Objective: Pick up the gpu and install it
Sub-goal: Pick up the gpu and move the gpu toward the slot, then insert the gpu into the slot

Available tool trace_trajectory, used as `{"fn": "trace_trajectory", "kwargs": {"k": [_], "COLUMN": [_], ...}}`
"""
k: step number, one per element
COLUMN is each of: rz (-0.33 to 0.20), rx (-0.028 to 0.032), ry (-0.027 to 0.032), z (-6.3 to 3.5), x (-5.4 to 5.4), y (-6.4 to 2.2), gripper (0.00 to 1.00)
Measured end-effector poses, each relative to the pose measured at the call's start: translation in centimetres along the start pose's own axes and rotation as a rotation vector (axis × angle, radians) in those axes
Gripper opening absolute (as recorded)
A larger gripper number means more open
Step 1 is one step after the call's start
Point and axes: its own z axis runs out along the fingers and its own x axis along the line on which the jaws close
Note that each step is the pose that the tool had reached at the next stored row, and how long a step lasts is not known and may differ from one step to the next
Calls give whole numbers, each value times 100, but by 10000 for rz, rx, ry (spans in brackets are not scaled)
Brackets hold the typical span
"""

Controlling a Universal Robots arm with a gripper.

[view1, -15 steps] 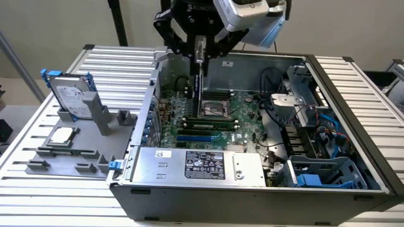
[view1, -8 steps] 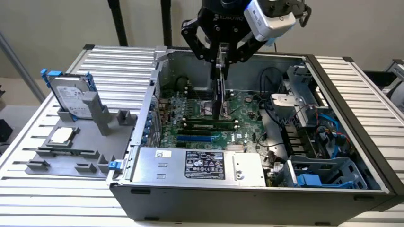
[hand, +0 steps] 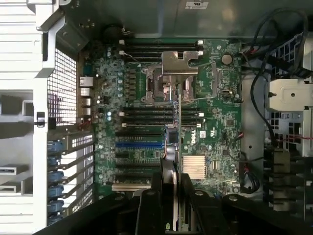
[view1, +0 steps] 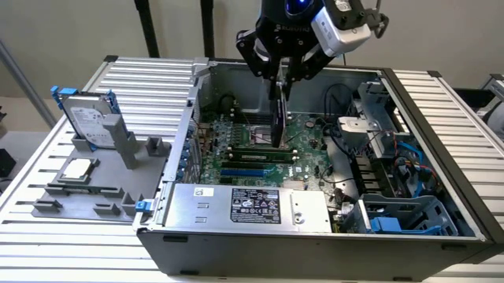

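I have the gripper (view1: 281,79) clenched on the gpu (view1: 277,118), card hanging edge-on straight below it, long axis level above the motherboard (view1: 311,154) in the open case (view1: 315,247), looks unseated, contact unclear.

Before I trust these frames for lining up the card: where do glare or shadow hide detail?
Exterior view: even light, no strong glare; the gpu hangs dark against the green motherboard. Wrist view: the gripper, jaws shut on the gpu, lies in deep shadow, and the ribbed table beside the case washes out white.
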Motion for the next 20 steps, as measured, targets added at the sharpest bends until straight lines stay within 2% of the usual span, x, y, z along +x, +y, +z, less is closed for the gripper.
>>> {"fn": "trace_trajectory", "kwargs": {"k": [2, 3, 20], "rz": [-1, 2, 3], "rx": [-2, 1, 1], "ry": [8, 34, 52], "z": [28, 27, 27], "x": [-1, -2, -8], "y": [0, 1, 1], "gripper": [0, 0, 0]}}
